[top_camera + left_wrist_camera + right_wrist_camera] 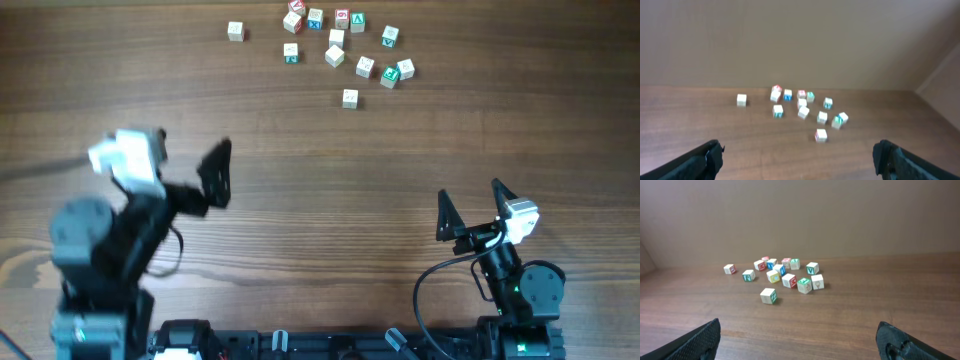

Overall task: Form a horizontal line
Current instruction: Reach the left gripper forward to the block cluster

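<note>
Plainly, no horizontal line exists yet: the cubes (335, 56) lie scattered, nothing gathered. My left gripper (797, 157) and right gripper (470, 203) hang spread wide and empty, well short of the cubes. Bare table (300, 200) before the cubes gives room; its far edge runs close behind them.

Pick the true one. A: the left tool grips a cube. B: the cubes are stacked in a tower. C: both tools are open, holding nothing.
C: the left tool and right tool gape empty, well short of the scattered letter cubes.
</note>
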Motion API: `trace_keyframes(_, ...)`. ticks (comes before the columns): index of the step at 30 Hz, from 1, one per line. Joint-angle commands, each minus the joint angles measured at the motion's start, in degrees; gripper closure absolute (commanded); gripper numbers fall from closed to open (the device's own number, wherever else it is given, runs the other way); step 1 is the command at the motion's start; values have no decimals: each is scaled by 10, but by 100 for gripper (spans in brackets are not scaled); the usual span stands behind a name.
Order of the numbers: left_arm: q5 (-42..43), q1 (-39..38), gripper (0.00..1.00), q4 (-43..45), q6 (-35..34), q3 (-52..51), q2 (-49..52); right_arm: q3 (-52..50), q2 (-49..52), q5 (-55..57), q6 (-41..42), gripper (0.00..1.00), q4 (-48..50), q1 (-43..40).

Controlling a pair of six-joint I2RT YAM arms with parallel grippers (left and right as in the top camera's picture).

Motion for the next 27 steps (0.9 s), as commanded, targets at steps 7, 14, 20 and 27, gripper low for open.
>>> trace_keyframes(7,7,-5,0,-91,2,315,300,0,1,5,-11,0,1,-1)
trace_keyframes(14,-3,-82,0,-102,55,454,478,0,1,5,-11,0,1,-1)
trace_keyframes(20,-36,-137,0,4,91,470,591,0,1,5,-11,0,1,-1)
trace_keyframes(27,-41,-163,0,110,92,470,711,0,1,5,-11,0,1,-1)
